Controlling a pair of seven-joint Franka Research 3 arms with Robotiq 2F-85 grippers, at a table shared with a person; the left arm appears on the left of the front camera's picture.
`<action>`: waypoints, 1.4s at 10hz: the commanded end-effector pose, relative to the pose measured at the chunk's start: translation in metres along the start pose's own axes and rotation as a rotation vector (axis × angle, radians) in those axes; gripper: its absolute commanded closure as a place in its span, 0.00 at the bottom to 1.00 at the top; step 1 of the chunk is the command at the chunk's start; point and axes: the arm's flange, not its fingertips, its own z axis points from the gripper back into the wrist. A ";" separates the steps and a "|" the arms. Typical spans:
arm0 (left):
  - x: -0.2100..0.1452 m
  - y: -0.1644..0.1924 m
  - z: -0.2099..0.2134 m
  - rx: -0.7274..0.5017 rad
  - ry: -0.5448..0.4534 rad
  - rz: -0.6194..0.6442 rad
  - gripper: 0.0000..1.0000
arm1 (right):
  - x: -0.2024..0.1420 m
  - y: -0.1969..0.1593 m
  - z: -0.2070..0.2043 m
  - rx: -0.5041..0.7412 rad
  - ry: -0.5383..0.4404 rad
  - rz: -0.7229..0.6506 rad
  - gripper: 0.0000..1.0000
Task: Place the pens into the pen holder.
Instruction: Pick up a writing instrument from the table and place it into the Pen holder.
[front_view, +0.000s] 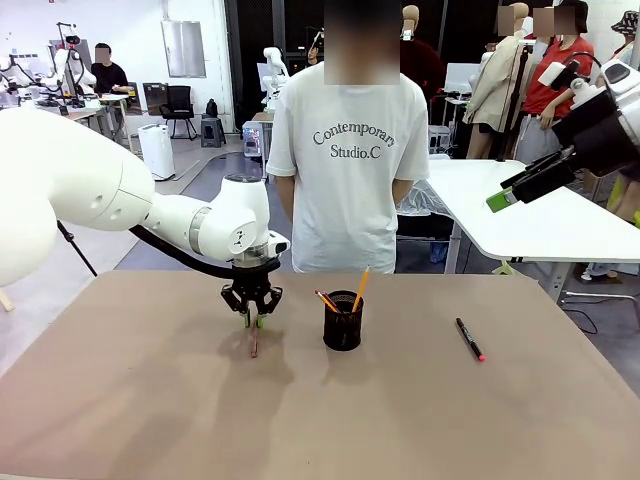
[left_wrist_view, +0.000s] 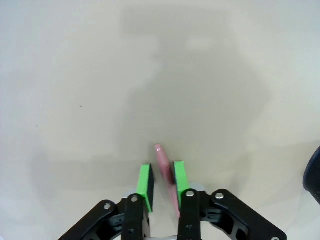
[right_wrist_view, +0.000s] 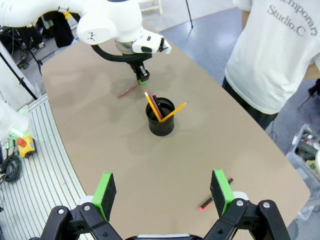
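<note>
the step in hand looks like picking up the reddish-brown pencil (left_wrist_view: 161, 157). squeeze evenly on both sides and lift straight up, so the thin stick neither rolls nor pivots. the left gripper (front_view: 252, 322) stands tip-down on the table (front_view: 120, 400), toward its far edge and left of middle. its jaws are narrow around the pencil, which lies flat, touching one pad with a sliver of gap at the other. i cannot tell if it is clamped. the pen holder (front_view: 343, 322) stands near, toward the middle. the right gripper (right_wrist_view: 163, 182) hangs wide and empty.
</note>
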 end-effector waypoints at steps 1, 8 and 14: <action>0.000 0.000 -0.008 0.033 0.012 0.025 1.00 | 0.001 0.000 0.000 0.007 -0.009 -0.001 0.00; -0.025 0.026 0.059 -0.318 -0.071 -0.107 1.00 | 0.001 0.000 0.000 0.007 -0.009 -0.001 0.00; -0.047 0.062 0.120 -0.767 -0.493 -0.552 1.00 | 0.001 0.000 0.000 0.007 -0.009 -0.001 0.00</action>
